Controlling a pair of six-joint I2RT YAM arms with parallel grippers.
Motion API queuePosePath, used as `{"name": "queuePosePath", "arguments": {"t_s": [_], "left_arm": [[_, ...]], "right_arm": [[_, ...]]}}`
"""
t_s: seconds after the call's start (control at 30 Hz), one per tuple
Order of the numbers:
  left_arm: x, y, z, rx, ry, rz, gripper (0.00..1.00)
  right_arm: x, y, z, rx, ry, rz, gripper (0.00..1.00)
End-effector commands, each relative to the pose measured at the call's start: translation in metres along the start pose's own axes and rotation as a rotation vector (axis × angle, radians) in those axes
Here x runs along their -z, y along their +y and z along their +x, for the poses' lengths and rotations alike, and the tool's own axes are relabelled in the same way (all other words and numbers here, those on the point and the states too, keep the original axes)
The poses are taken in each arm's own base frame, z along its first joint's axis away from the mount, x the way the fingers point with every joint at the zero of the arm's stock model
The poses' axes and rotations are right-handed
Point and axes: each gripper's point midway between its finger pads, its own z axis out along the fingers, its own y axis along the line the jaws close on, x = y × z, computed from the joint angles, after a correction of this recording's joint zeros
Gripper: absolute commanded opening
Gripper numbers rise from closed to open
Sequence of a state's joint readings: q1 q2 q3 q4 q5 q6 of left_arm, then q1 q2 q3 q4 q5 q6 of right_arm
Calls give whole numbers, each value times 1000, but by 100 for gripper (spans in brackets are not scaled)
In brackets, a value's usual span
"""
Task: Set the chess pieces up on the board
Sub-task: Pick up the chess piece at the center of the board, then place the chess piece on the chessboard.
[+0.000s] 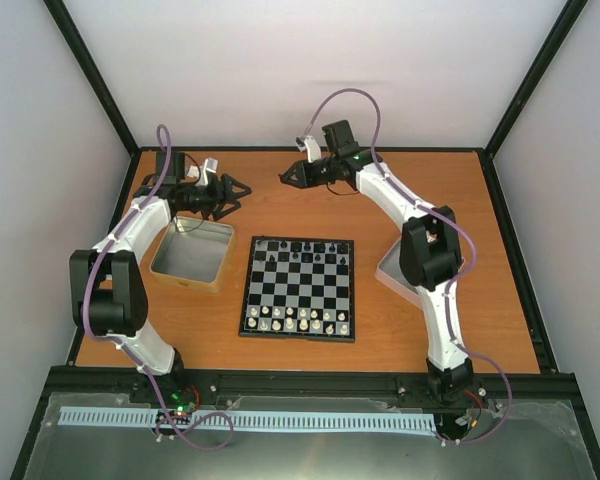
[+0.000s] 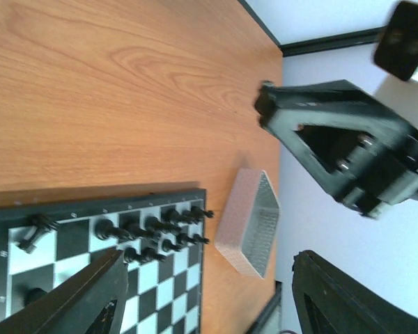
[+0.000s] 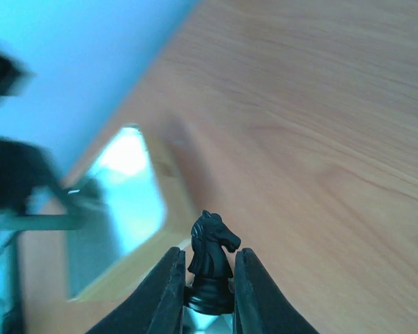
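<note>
One black knight (image 3: 210, 252) is being gripped right now, the single chessman seen off the board (image 1: 300, 285). The right end effector (image 1: 286, 179) is being closed narrowly on its base, with the horse's head standing upright above the two fingertips (image 3: 168, 285). That end effector is being held over the bare tabletop (image 1: 280, 215) beyond the board's far edge, nose to nose with the left end effector (image 1: 236, 190) but apart from it. The left one is being held with its two fingers spread wide and nothing between them. The one board is lying in the middle between two trays. The left tray (image 1: 185, 280) is just beside the board's left edge, and the right tray (image 1: 388, 270) is being partly hidden by the right arm. Along the board's far edge the black chess pieces (image 1: 298, 246) are being shown, and the whitish chess pieces (image 1: 290, 322) are standing in the two near rows. At this size neither set can be counted exactly.
</note>
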State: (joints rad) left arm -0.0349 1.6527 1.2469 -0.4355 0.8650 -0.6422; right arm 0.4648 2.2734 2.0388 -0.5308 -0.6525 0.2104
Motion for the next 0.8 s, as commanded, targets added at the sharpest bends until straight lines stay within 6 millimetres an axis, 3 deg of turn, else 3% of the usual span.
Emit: {"name": "queuePosePath", "arguments": {"t_s": [0.0,0.13,0.27,0.4,0.67,0.77], "left_arm": [[9,-37,7,53,65,118,68],[11,-57,10,74,96,192,70],[14,-73,14,99,114,265,71],[15,-75,10,118,87,263,71],[8,-60,9,201,70,226,46],[6,-57,9,219,74,222,41]], "right_arm": [[24,85,-7,117,-28,-347,17],[28,115,2,200,5,-376,17],[23,122,11,227,30,-359,17],[20,125,17,236,50,-354,16],[17,126,16,231,53,-335,14],[17,127,15,228,51,-341,13]]}}
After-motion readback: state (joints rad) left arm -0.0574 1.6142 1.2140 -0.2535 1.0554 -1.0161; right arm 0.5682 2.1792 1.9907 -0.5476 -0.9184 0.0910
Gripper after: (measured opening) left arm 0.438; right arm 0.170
